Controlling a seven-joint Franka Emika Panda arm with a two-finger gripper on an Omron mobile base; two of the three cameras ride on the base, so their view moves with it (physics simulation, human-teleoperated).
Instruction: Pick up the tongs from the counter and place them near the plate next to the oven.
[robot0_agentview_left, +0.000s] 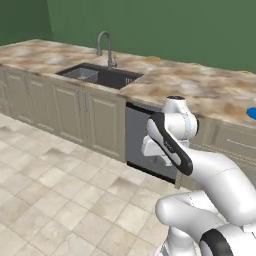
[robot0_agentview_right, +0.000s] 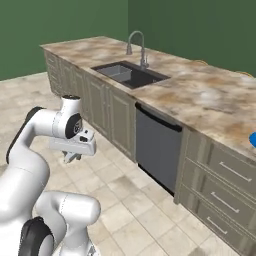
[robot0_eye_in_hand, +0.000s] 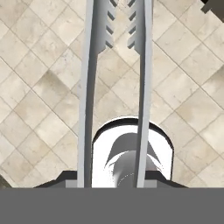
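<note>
Two silver-grey tongs (robot0_eye_in_hand: 89, 105) arms run up the middle of the hand view, toothed tips at the top, over the tiled floor. My gripper (robot0_eye_in_hand: 113, 178) is shut on them at their lower end. The hand (robot0_agentview_left: 152, 149) hangs low in front of the cabinets, below the edge of the marbled counter (robot0_agentview_left: 200, 85). From the other side the hand (robot0_agentview_right: 73, 150) is over the floor, well left of the counter (robot0_agentview_right: 200, 95). A sliver of the blue plate (robot0_agentview_left: 252, 113) lies on the counter at the far right edge, and the plate (robot0_agentview_right: 253, 138) is cut off in the right base view too.
A dark sink (robot0_agentview_left: 102, 75) with a curved faucet (robot0_agentview_left: 106, 47) is set into the counter on the left. A dark dishwasher front (robot0_agentview_right: 157, 147) sits under the counter, with drawers (robot0_agentview_right: 220, 190) to its right. Tiled floor (robot0_agentview_left: 55, 200) spreads before the cabinets.
</note>
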